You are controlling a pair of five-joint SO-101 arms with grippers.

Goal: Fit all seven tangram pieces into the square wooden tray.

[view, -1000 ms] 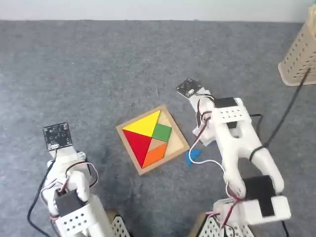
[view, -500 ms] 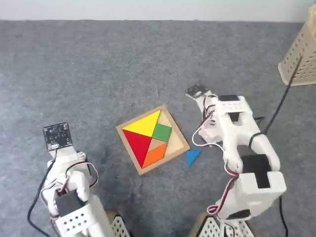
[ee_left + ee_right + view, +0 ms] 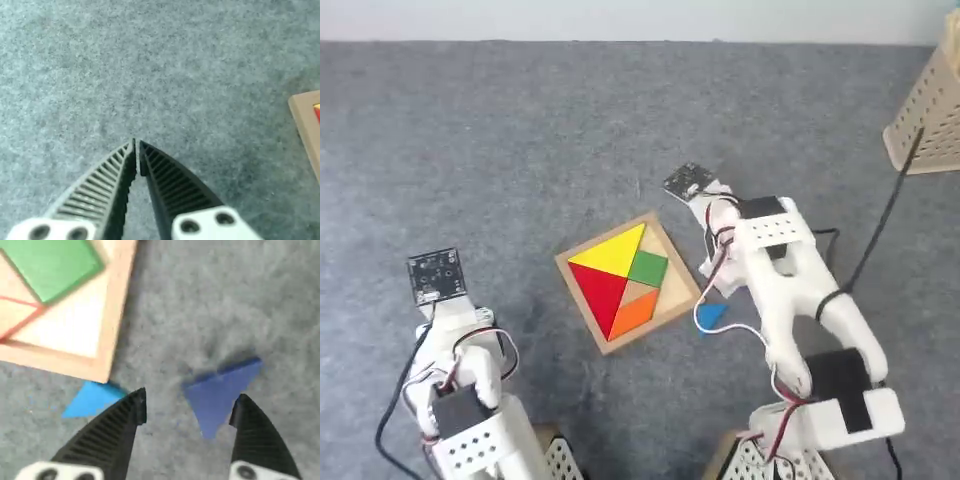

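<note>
The left gripper (image 3: 136,145) hangs over the grey felt-like table cover (image 3: 520,130), well to the left of the square wooden tray (image 3: 582,283). Its jaws are pressed together with only a thin slit between them and nothing inside. In the left wrist view one corner of the tray (image 3: 304,107) shows at the edge. The tray lies turned like a diamond. Inside it are the yellow triangle (image 3: 610,255) in the upper part, the red triangle (image 3: 600,292) below it, the green square (image 3: 648,267) to the right of the yellow one, and the orange piece (image 3: 635,312) at the lower edge. The corner of the tray under the green square (image 3: 50,265) is bare pale wood. Outside the tray, just beside its lower right rim (image 3: 117,315), lies the light blue triangle (image 3: 712,315), flat on the cover. A little farther from the tray lies the dark blue triangle (image 3: 222,392). The right gripper (image 3: 191,397) is over this place with its jaws wide apart. The dark blue triangle lies between its fingers (image 3: 125,420), nearer to one of them, and is not clamped. Far to the right of the tray, at the table's edge, stands a beige perforated box (image 3: 930,110).
</note>
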